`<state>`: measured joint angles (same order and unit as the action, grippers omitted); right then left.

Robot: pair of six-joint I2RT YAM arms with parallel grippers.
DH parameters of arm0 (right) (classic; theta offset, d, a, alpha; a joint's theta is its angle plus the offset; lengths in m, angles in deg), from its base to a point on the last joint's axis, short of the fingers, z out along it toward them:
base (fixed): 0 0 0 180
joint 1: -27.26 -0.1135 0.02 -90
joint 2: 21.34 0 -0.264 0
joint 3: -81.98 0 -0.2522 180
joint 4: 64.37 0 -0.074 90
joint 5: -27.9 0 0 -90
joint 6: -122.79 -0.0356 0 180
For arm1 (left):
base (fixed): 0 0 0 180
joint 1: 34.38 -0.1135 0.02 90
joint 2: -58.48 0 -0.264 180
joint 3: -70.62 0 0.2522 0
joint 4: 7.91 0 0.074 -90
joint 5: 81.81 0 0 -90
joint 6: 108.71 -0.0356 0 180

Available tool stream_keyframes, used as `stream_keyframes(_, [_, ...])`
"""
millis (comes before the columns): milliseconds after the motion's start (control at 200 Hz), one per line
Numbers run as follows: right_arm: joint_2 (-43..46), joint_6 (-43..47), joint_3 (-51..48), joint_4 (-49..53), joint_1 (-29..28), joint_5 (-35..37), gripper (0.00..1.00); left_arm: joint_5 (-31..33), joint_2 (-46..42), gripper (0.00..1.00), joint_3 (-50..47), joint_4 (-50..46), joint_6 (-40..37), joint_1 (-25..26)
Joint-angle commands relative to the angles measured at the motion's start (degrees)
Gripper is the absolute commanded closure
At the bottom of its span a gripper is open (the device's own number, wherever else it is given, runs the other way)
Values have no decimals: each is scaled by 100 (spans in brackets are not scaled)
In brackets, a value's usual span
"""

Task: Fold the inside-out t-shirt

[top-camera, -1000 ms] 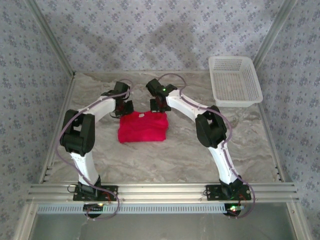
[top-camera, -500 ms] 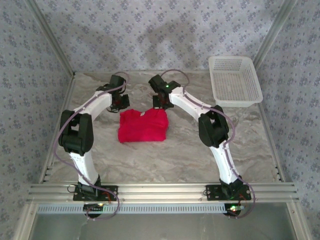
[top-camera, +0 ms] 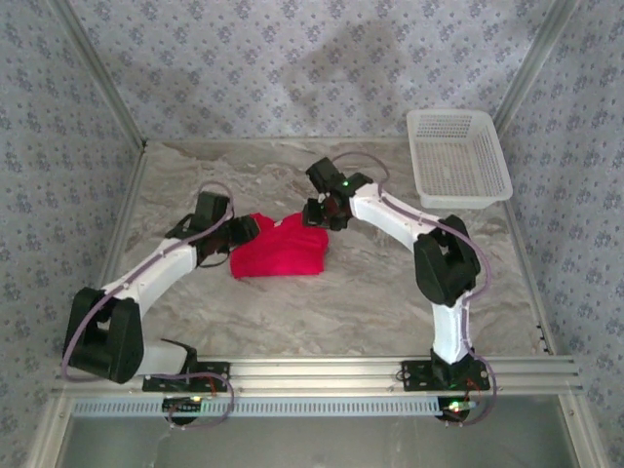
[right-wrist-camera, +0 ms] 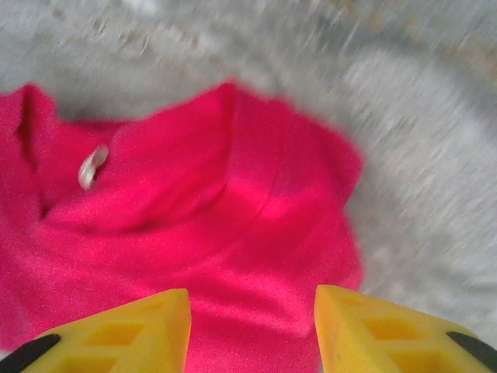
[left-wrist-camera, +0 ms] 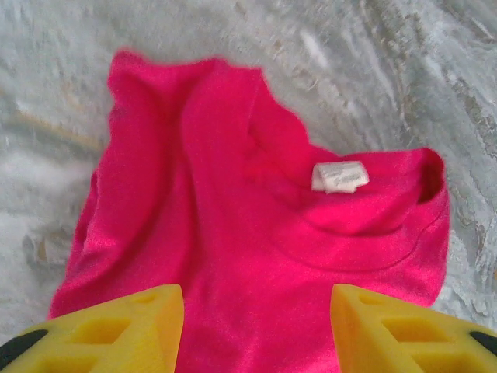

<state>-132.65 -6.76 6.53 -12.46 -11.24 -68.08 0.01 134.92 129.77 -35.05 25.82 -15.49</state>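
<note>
Inside-out t-shirt (top-camera: 280,252) lies as a compact red bundle on the middle of the marble-patterned table (top-camera: 390,302), well apart from the white basket (top-camera: 458,156) at the far right corner. From above we see the left gripper (top-camera: 239,231) at the bundle's far left corner and the right gripper (top-camera: 322,214) at its far right corner, both raised clear of the cloth.

At the left wrist, our yellow fingers (left-wrist-camera: 116,326) stand well apart with nothing pinched. Red fabric lies beneath the gap, and beyond them the rumpled collar faces up with its white label (left-wrist-camera: 339,176).

At the right wrist the view is blurred, but the fingers (right-wrist-camera: 116,334) are likewise spread and empty above the collar edge.

We judge that the shirt is already folded to a small packet and that we are between grasps at its collar end. The next move, as we read it, calls for both hands to close on the far corners together. They would then carry that loose edge evenly toward the near side without letting the layers slip.
</note>
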Motion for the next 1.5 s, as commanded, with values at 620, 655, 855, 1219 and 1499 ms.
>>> stream_keyframes(620, [-3352,-730,2970,-970,431,-236,60,-867,4322,38,2812,673,-155,-1047])
stream_keyframes(655, [-3610,-734,3457,-893,488,-246,59,-851,4509,37,3124,570,-218,-1111])
stream_keyframes(855, [-4234,-395,4986,-746,766,-692,51,-945,4795,25,3986,239,-419,-1425])
stream_keyframes(1219, [332,2472,1025,-1898,398,2019,1,1329,1310,0,2399,-118,-2416,-1009])
stream_keyframes(1499, [3009,4184,-3275,-3929,1248,3418,0,2749,-357,0,-46,1056,-4050,-905])
